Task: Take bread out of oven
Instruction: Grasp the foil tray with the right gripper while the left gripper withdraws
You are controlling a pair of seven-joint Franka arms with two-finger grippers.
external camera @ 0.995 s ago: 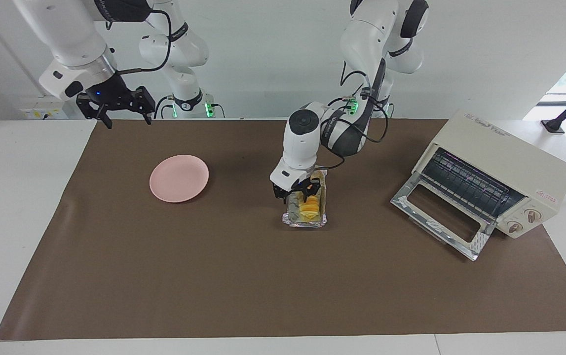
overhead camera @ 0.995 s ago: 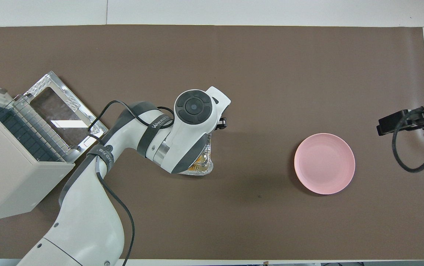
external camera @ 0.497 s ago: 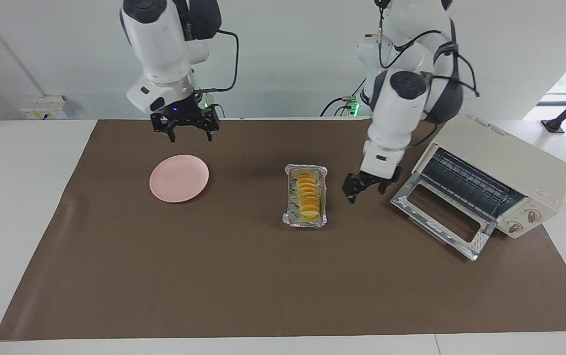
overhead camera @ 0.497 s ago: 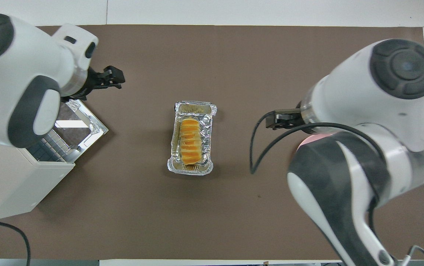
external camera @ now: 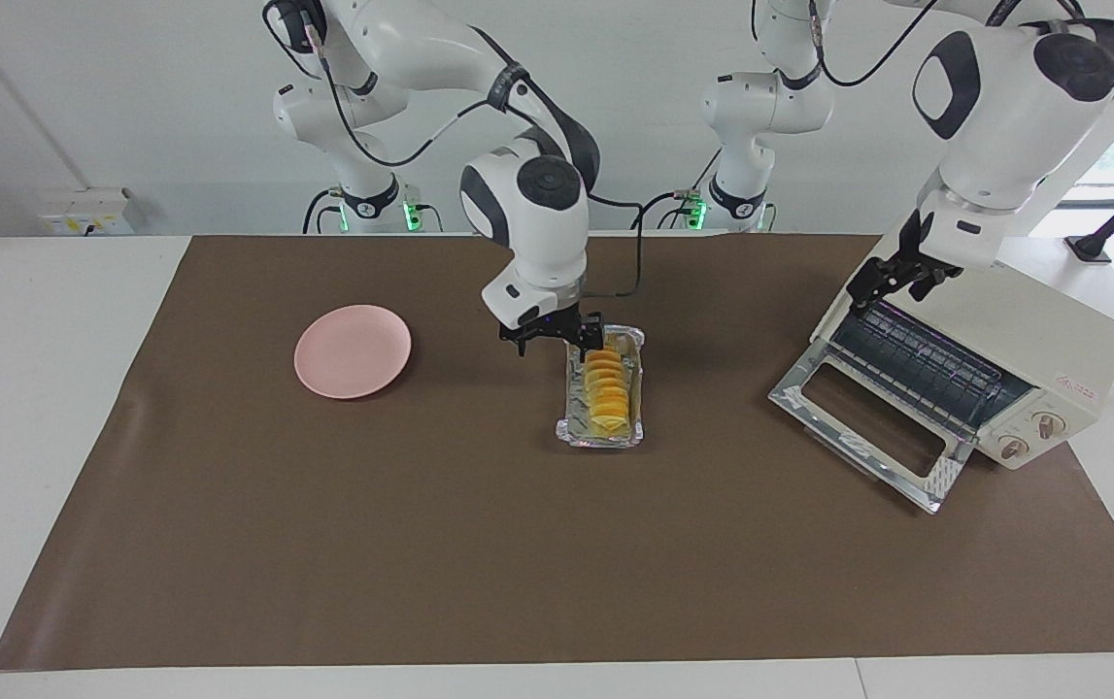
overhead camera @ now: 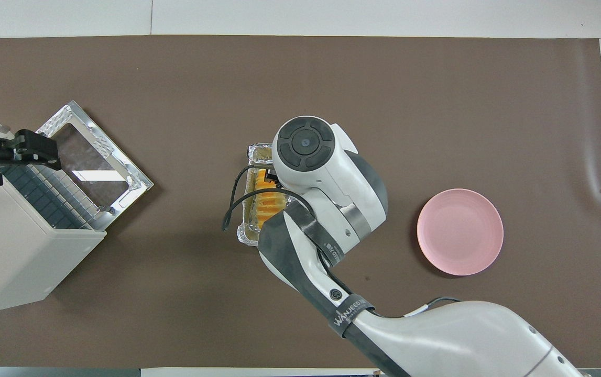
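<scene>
The bread [external camera: 605, 391], a ridged golden-orange loaf, lies in a crinkled foil tray [external camera: 570, 431] on the brown mat, outside the oven. In the overhead view the bread [overhead camera: 265, 201] shows partly under the right arm. My right gripper [external camera: 559, 342] is open and low over the middle of the tray. The cream oven [external camera: 1013, 325] stands at the left arm's end of the table, its glass door [external camera: 862, 427] folded down and its rack bare. My left gripper [external camera: 892, 280] is open and raised over the oven's front top edge; it also shows in the overhead view [overhead camera: 30, 152].
A pink plate [external camera: 353, 351] lies on the mat toward the right arm's end, also in the overhead view [overhead camera: 460, 231]. The oven [overhead camera: 12, 251] and its open door [overhead camera: 90, 162] take up that corner. The brown mat [external camera: 518, 544] covers most of the table.
My left gripper let go of the tray, rose and swung away to over the oven. My right gripper came from near the plate to the tray. Bread and tray have not moved.
</scene>
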